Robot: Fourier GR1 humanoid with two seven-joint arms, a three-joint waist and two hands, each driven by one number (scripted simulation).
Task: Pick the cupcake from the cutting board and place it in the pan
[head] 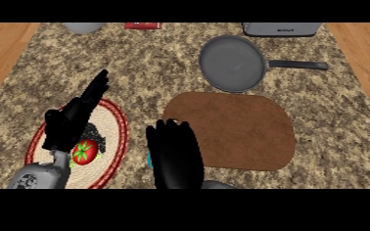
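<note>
1. The cupcake: only a sliver of light blue shows at the left edge of the right hand, just off the left rim of the cutting board. Whether that sliver really is the cupcake, I can't say for certain; the hand covers nearly all of it.

2. The right hand sits at the board's left edge, fingers pointing up the view and curved over whatever is beneath. It reads as closed around the blue thing, but the hold itself is hidden.

3. The brown board shows nothing on its visible surface, so my read is that the cupcake is off it and in the hand.

4. The pan lies beyond the board, handle pointing right, and nothing shows in it. The placing is not yet done.

5. So, by my judgement: pick-up looks under way or complete, while the carry up to the pan and the release are left.

6. The left hand rests open, fingers straight, holding nothing, over a woven plate with a red rim.

7. On that plate, a red tomato peeks out beside the left forearm.

8. Along the far counter edge: a grey toaster, a grey bowl and a small red item.
</note>
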